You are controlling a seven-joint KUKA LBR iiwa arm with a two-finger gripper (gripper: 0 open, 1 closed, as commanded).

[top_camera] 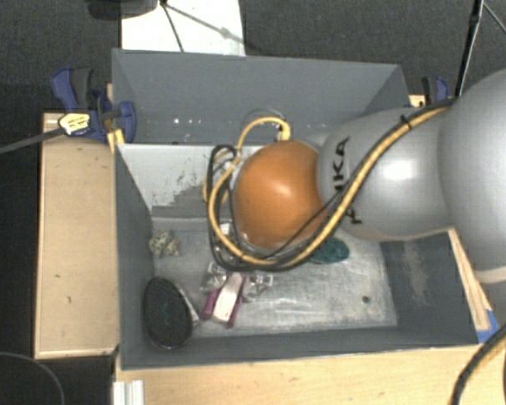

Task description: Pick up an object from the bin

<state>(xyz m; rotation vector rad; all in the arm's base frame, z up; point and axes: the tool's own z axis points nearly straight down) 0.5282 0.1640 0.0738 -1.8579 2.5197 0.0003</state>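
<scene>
While the gripper hangs at lower centre, a white-and-maroon block lies just below it, long axis slanting up-right; whether the gripper is open or gripping, I cannot tell.

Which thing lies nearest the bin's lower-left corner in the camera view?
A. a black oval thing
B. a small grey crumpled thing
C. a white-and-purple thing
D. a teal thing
A: the black oval thing sits on the floor close to the lower-left corner of the bin, and the white-and-purple thing lies to its right.
</scene>
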